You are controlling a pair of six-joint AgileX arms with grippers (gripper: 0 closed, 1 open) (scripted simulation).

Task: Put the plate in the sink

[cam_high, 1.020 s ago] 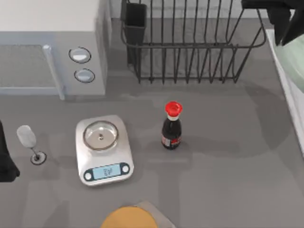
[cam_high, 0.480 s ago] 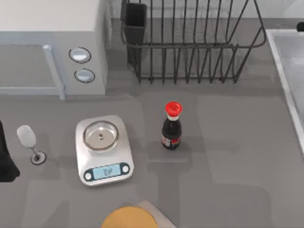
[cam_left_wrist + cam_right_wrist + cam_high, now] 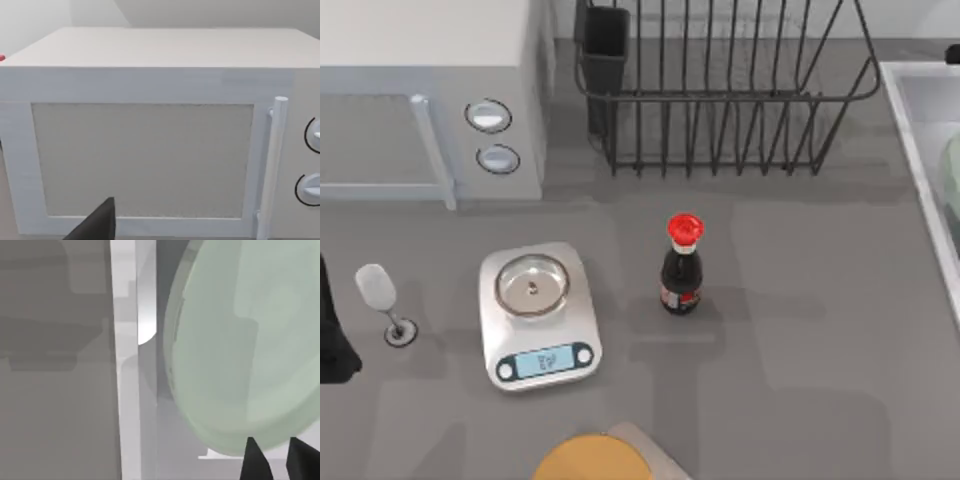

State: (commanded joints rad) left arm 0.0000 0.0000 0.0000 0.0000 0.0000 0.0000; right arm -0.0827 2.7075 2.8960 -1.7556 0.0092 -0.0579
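Note:
The pale mint-green plate [image 3: 240,340] lies inside the sink, close beside the sink's pale raised rim [image 3: 127,365]. In the top view a sliver of the plate [image 3: 953,180] shows at the right edge, within the sink [image 3: 920,200]. My right gripper [image 3: 277,462] hovers just off the plate's edge, open, with its dark fingertips [image 3: 256,465] apart and nothing between them. My left arm [image 3: 330,340] is parked at the table's left edge, facing the microwave [image 3: 150,150].
A black wire dish rack [image 3: 720,90] stands at the back, left of the sink. A soy sauce bottle [image 3: 681,265], a kitchen scale [image 3: 538,315], a wine glass [image 3: 380,295] and a yellow-orange disc [image 3: 590,460] stand on the grey counter.
A second ago my right gripper held the plate tilted over the sink's back corner. Arm and plate then left the top view; now the plate's edge shows lower in the sink.

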